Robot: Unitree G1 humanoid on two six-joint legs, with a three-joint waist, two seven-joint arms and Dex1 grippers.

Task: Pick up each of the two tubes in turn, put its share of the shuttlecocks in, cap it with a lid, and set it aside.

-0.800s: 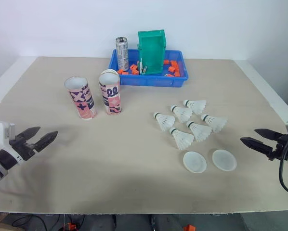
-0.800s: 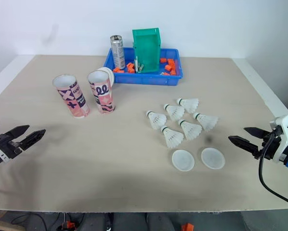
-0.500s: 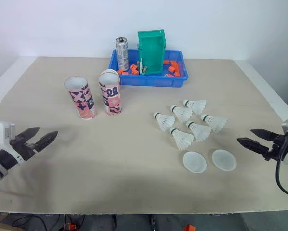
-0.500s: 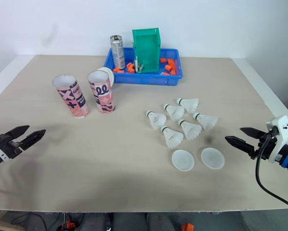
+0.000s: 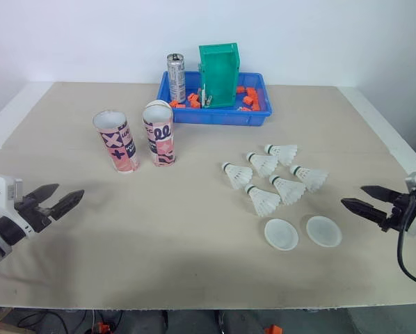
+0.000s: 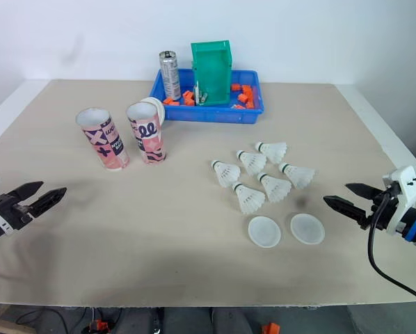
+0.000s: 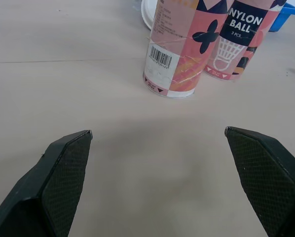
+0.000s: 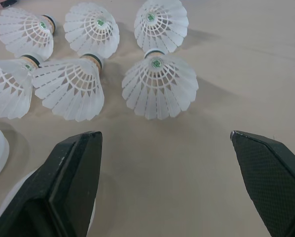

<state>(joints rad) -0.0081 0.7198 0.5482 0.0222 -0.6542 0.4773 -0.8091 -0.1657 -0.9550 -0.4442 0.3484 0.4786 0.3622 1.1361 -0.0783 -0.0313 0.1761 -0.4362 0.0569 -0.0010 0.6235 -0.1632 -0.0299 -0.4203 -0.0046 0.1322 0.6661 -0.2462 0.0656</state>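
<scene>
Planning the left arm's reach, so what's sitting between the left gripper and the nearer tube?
Bare table only, between left gripper and nearer tube; the left wrist view shows it.

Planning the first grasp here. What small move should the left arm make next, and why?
Probably ease the left gripper forward toward the nearer tube: its jaws are open and empty, and that tube stands upright, untouched, ahead of it.

1. Two pink cardboard tubes (image 5: 116, 141) (image 5: 159, 133): black and white panels, black petal shapes, white lettering, a white barcode patch.
2. White feathered shuttlecocks (image 8: 160, 86): a green dot on each cork tip.
3. Two round white plastic lids (image 5: 281, 234).
4. Blue plastic tray (image 5: 215, 117); small orange pieces (image 5: 193, 101); green plastic bin (image 5: 220, 66); silver metal can (image 5: 177, 69).
5. Beige table (image 5: 180, 236).
6. Left gripper (image 5: 70, 189) and right gripper (image 5: 352, 195): black fingers with a cross-hatched texture.
</scene>
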